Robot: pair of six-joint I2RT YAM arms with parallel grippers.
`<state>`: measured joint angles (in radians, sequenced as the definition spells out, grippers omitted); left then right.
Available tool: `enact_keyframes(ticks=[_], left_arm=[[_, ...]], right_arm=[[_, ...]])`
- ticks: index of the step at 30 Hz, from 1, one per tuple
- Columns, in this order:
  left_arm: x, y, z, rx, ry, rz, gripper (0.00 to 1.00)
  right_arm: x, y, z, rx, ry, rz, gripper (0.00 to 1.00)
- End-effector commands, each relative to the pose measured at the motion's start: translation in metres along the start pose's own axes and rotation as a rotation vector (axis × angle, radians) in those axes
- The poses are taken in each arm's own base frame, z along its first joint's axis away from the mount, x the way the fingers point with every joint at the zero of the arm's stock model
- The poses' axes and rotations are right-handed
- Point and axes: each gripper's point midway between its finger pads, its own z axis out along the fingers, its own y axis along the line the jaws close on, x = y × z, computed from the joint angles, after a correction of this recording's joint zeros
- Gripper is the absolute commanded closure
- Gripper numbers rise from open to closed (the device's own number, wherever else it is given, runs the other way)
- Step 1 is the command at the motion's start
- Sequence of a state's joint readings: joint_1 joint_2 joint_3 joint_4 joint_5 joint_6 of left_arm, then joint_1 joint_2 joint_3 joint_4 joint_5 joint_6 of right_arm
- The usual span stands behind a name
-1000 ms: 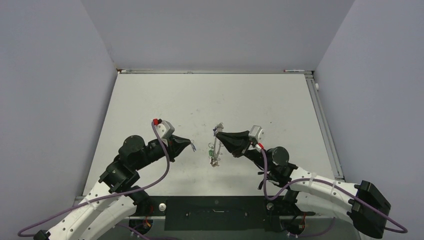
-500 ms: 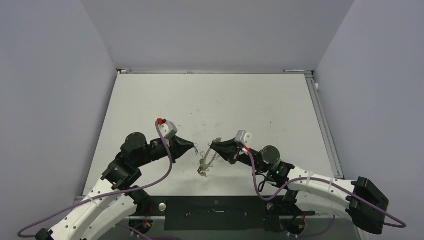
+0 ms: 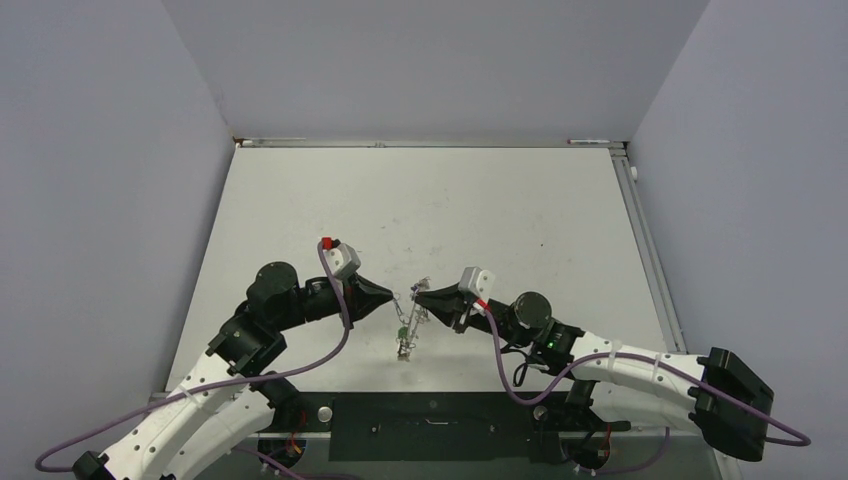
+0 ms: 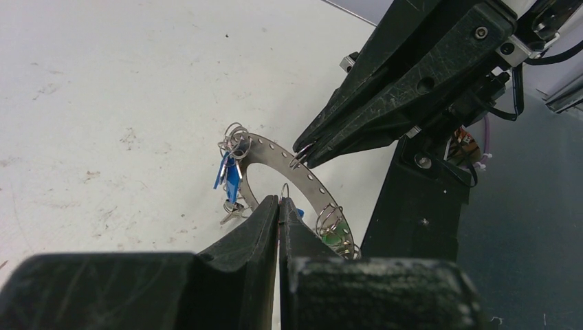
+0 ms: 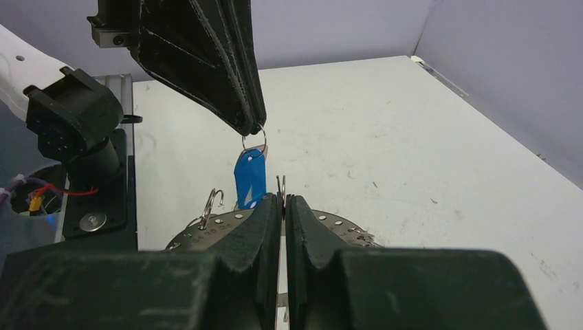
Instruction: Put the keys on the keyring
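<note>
The keyring (image 3: 408, 322) is a flat grey ring with holes, held on edge between my grippers above the table. Small keys and green and blue tags hang from it. My right gripper (image 3: 420, 293) is shut on a wire loop at its rim, as the left wrist view (image 4: 304, 152) and the right wrist view (image 5: 282, 198) show. My left gripper (image 3: 392, 297) is shut on the small wire ring of the loose key. The key's blue tag (image 5: 250, 180) hangs just above the keyring's rim (image 5: 206, 230). In the left wrist view my left gripper (image 4: 280, 201) sits close over the keyring (image 4: 313, 184).
Grey walls close the table at the back and sides. A metal rail (image 3: 650, 250) runs along the right edge. The black base plate (image 3: 430, 425) with both arm mounts lies at the front edge. Purple cables loop beside each arm.
My right gripper has carried the keyring left and nearer the front. My left gripper has moved right with the blue-tagged key. The two tips have come closer but are still a little apart.
</note>
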<state>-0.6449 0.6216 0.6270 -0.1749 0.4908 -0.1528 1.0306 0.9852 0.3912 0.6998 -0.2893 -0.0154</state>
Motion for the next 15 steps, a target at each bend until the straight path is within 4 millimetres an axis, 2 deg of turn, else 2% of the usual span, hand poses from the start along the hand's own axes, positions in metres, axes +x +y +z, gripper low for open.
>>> enact_keyframes(ticks=[1, 15], left_arm=[[-0.019, -0.01, -0.0003, 0.056, -0.059, 0.04, 1.0], [-0.0146, -0.0193, 0.002, 0.12, -0.039, 0.033, 1.0]], right_arm=[[-0.0475, -0.0007, 0.0106, -0.008, -0.133, -0.046, 0.95], [-0.0433, 0.0067, 0.0191, -0.037, -0.103, -0.053, 0.95]])
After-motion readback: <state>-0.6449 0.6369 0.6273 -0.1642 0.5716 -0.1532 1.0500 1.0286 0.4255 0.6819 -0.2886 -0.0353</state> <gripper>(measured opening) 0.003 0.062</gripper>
